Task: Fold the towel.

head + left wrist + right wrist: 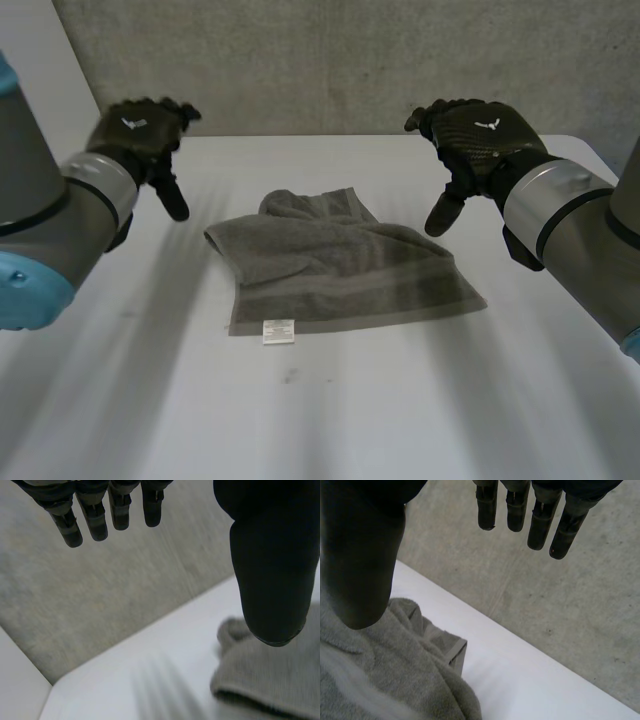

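The grey towel (340, 270) lies around the middle of the white table (320, 420), rumpled rather than flat. Its near part is spread out with a woven band running along it, and a small white label (278, 330) sticks out from the near edge. Its far part is bunched up into soft folds, with one lump rising at the far left corner.

Neither hand touches the cloth. The left hand (145, 135) hovers above the table off the towel's left side, clear of it. Its fingers (95, 522) hang loosely extended and apart from the thumb, with nothing between them. The right hand (475, 140) hovers off the towel's far right side in much the same pose — fingers (540, 525) relaxed and spread away from the thumb, holding nothing. In its wrist view the bunched far edge of the towel lies below the thumb.

Behind the table stands a rough grey wall (350, 60).
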